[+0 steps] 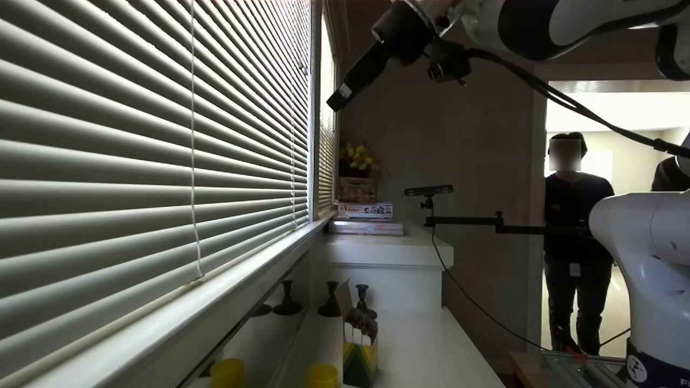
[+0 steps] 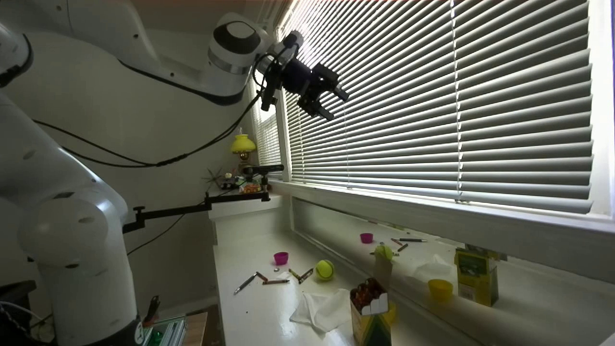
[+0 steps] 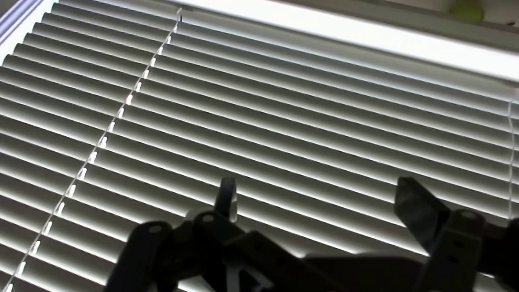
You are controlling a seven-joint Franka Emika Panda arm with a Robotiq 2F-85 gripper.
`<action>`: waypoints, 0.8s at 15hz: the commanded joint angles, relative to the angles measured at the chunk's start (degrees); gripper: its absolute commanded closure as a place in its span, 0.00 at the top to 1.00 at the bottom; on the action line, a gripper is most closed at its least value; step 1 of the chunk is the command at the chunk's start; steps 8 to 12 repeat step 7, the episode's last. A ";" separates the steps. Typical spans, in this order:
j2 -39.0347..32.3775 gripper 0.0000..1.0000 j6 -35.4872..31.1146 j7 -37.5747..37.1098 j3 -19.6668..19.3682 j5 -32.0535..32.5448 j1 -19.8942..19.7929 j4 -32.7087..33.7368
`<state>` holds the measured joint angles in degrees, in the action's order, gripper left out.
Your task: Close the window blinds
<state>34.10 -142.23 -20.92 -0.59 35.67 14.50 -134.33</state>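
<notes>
Claw near blinds, jaws spread wide; blinds down to sill, slats tilted. Box on counter below.

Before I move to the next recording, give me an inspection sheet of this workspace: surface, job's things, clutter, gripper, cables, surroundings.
Surface: white counter, running below the window sill, reflective panel at its back.
Job's things: window blinds, lowered to the sill, bright edges along the slats; whether fully closed, cannot tell.
Clutter: tennis ball, pink cup, pen, crumpled white cloth or tissue, open green-and-yellow box.
Gripper: open, in front of the blinds, nothing seen held.
Cables: black, hanging in a slack curve below the arm.
Surroundings: person standing in a doorway; yellow-shaded lamp; stacked boxes.
</notes>
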 commanded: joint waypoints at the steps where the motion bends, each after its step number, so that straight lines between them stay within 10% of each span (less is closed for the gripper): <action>1: 0.04 1.00 -1.55 2.98 4.18 -4.30 -5.43 -0.45; 12: 0.04 1.00 -1.54 3.14 4.14 -4.38 -5.42 -0.74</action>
